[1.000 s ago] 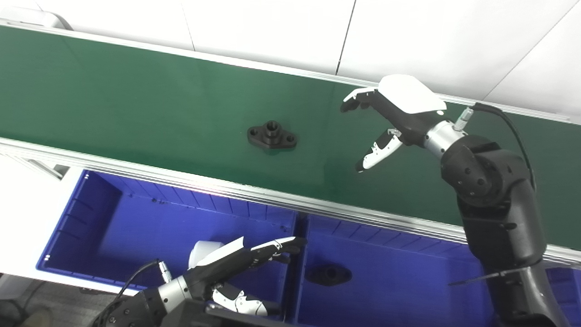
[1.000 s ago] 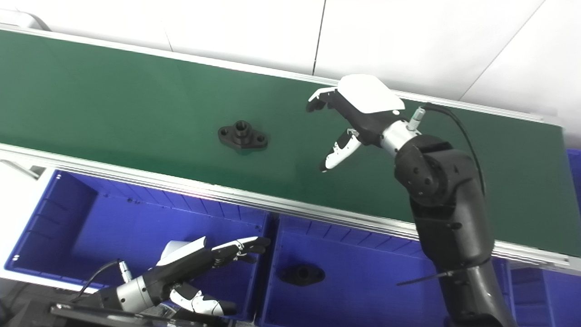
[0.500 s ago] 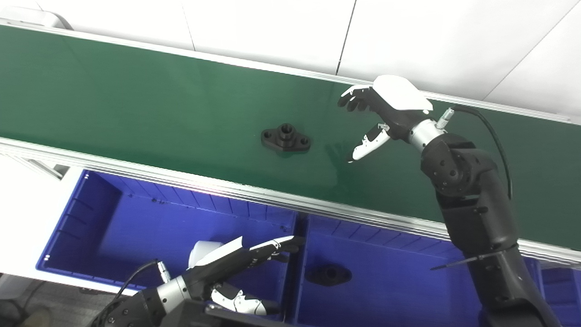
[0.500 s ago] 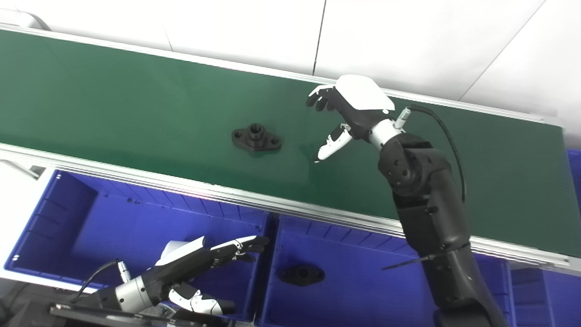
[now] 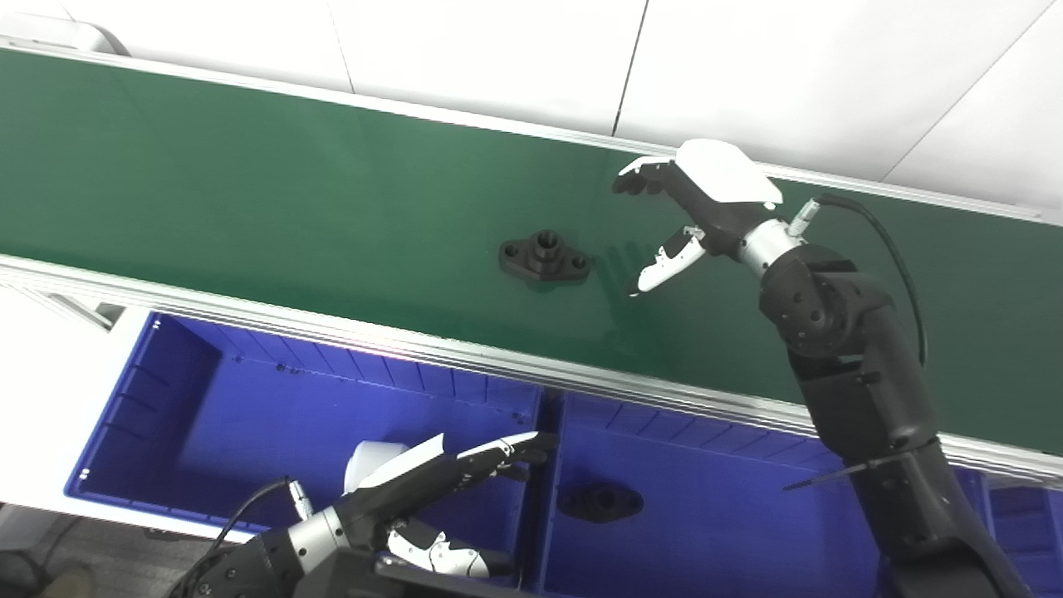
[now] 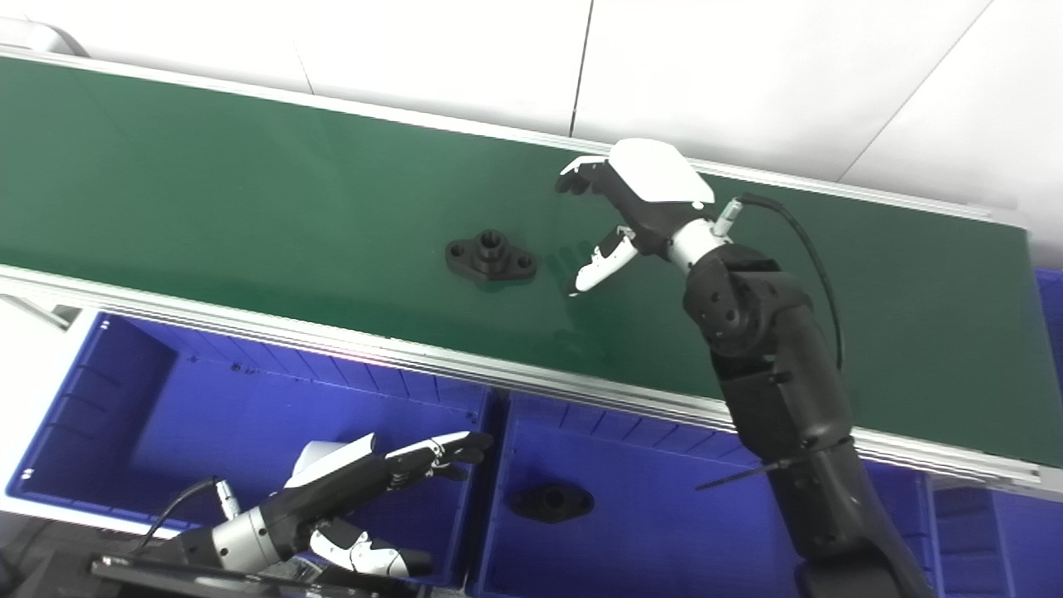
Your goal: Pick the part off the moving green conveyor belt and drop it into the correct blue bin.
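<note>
Left bin: blue bin [image 5: 208, 399] below the belt's near rail, a white rounded part visible inside it, partly hidden by the hand hanging over it.
Left hand: left hand [image 5: 432, 477] hovers low over the left bin's right end, fingers spread, holding nothing; judged to be waiting out of the way.
Part: black flanged part [image 5: 545, 257] lies flat on the green conveyor belt [image 5: 249, 191], mid-belt, free of any hand.
Middle bin: second blue bin [image 5: 747, 531] holds a similar black piece [image 5: 601, 502], so this is probably the correct destination.
Right hand: right hand [image 5: 681, 216] is poised over the belt just right of the part, thumb and fingers apart, empty; apparently placed to close on the part.
</note>
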You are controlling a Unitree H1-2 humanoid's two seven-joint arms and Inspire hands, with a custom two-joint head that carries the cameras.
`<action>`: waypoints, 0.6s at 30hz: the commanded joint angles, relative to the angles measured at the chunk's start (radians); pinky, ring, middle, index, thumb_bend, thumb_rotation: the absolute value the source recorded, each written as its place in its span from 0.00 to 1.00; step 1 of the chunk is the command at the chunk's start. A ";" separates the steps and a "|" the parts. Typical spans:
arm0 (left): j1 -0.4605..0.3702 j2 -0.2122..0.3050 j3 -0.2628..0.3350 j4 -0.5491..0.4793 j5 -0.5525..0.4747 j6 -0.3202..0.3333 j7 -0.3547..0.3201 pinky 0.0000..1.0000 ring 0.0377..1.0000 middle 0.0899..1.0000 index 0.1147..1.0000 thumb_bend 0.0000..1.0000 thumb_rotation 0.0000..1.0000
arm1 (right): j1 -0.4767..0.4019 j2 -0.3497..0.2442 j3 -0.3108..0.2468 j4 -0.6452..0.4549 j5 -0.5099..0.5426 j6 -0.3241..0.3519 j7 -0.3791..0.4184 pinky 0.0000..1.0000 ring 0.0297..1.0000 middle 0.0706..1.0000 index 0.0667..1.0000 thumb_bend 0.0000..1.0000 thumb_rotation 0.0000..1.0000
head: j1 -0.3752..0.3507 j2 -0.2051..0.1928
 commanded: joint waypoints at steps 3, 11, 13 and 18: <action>0.018 0.001 -0.002 -0.027 -0.005 -0.028 0.010 0.87 0.93 0.97 0.94 0.36 0.36 | -0.042 0.013 0.006 -0.001 -0.008 -0.006 -0.039 0.69 0.76 0.76 0.69 0.91 0.17 | -0.002 0.005; 0.026 0.002 -0.004 -0.032 -0.011 -0.027 0.009 0.88 0.94 0.97 0.95 0.37 0.40 | -0.042 0.024 0.022 0.033 -0.029 0.008 -0.051 0.69 0.74 0.73 0.69 0.90 0.17 | -0.003 0.011; 0.028 0.001 -0.004 -0.036 -0.005 -0.025 0.011 0.88 0.94 0.97 0.95 0.36 0.40 | -0.040 0.028 0.024 0.046 -0.030 0.008 -0.058 0.66 0.71 0.71 0.69 0.91 0.16 | -0.002 0.013; 0.032 0.002 -0.003 -0.042 -0.006 -0.022 0.011 0.88 0.94 0.97 0.95 0.35 0.38 | -0.027 0.036 0.034 0.049 -0.034 0.015 -0.060 0.63 0.68 0.69 0.71 0.90 0.15 | -0.002 0.016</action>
